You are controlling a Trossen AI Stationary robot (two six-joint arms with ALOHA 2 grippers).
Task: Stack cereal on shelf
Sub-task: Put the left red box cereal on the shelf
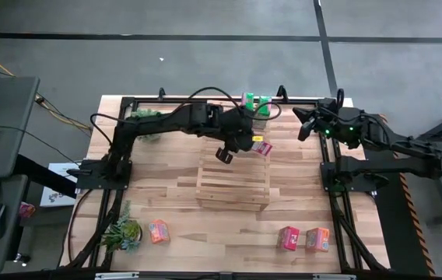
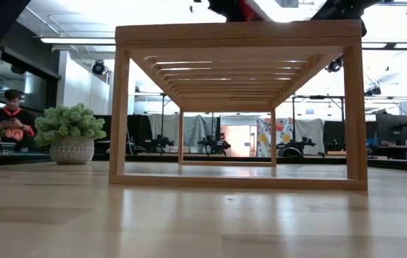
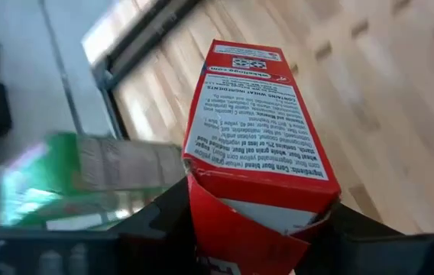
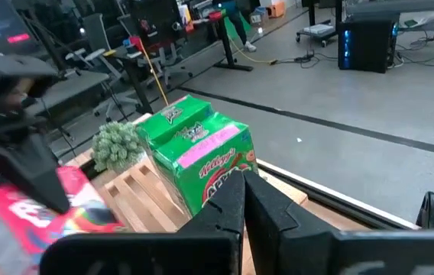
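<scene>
Left gripper pinching red cereal box, ingredient text visible, hovering at 1 o'clock of shelf. Right gripper pressed together, facing green Kellogg's boxes.

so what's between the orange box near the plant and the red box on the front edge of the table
Bare tabletop. In the high view nothing lies between the orange cereal box and the red cereal box; the shelf sits behind that line.

robotics lab: other robot rigs, monitors
</scene>
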